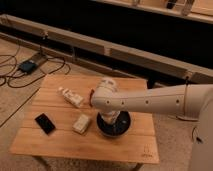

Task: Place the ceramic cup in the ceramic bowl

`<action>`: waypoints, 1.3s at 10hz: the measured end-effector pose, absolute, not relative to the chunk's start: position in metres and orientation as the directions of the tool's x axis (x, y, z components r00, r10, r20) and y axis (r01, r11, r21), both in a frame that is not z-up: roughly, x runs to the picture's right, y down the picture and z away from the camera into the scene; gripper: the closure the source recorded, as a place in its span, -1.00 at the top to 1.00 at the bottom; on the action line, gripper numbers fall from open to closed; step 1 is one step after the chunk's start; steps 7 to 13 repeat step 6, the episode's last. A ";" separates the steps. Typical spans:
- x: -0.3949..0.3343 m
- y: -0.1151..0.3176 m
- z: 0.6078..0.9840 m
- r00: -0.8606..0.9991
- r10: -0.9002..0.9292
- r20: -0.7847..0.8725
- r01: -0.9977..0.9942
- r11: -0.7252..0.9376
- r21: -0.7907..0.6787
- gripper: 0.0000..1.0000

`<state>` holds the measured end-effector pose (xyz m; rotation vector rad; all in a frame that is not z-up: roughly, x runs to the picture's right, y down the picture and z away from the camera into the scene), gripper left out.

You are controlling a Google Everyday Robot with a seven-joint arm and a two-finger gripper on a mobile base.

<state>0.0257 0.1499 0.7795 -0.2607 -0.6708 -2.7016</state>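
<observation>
The arm (150,102) reaches in from the right edge of the desk (60,142), its wrist bent down over the black bowl (114,127) near the front middle. The jaws sit low inside the bowl; I cannot tell how wide they stand or whether they hold the cup. A phone (45,123) lies near the left edge.

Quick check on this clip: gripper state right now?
Gripper: over the ceramic bowl, mostly hidden behind the arm's wrist; state cannot be told, and no ceramic cup is visible.
</observation>
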 end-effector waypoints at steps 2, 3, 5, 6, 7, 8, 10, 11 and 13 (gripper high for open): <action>0.026 0.147 0.779 -0.919 -0.294 0.264 0.383 -0.829 0.408 0.60; 0.027 0.147 0.779 -0.918 -0.295 0.264 0.384 -0.829 0.407 0.60; 0.026 0.146 0.779 -0.918 -0.296 0.264 0.384 -0.829 0.407 0.60; 0.026 0.146 0.779 -0.918 -0.296 0.264 0.384 -0.829 0.407 0.60; 0.026 0.146 0.779 -0.918 -0.296 0.264 0.384 -0.829 0.407 0.60; 0.026 0.146 0.779 -0.918 -0.296 0.264 0.384 -0.829 0.407 0.60; 0.026 0.146 0.779 -0.918 -0.296 0.264 0.384 -0.829 0.407 0.60; 0.026 0.146 0.779 -0.918 -0.296 0.264 0.384 -0.829 0.407 0.60; 0.026 0.146 0.779 -0.918 -0.296 0.264 0.384 -0.829 0.407 0.60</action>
